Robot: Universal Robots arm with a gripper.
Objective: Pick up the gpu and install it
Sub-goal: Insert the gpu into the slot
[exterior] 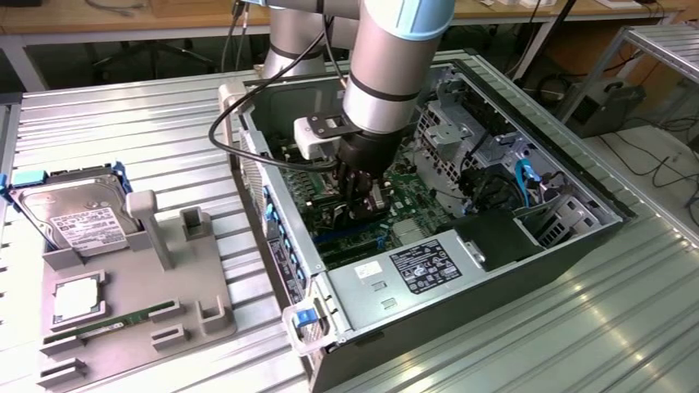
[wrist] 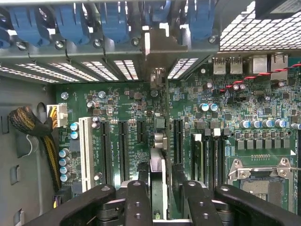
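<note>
Ribbed metal bench (exterior: 131, 123) with an open computer case (exterior: 437, 327) on it, arm reaching down inside. The gpu (wrist: 158, 165) stands on edge in a motherboard (wrist: 122, 101) slot. The gripper (wrist: 164, 188) straddles it from above, jaws apart, with a dark gap showing on one side of the card.

1. Hand (exterior: 361, 192) is down inside the open case (exterior: 568, 246), over the board (wrist: 127, 101); the gpu (wrist: 157, 155) stands edge-on between its fingers (wrist: 138, 207).
2. Drive cage (exterior: 459, 123) and PSU (exterior: 426, 266) box the hand in on two sides.
3. Slots (wrist: 106, 141) beside the card are free.
4. Cable bundle (wrist: 33, 127) hugs the case wall.
5. Surface (exterior: 142, 131) is open between case and tray (exterior: 142, 303).
</note>
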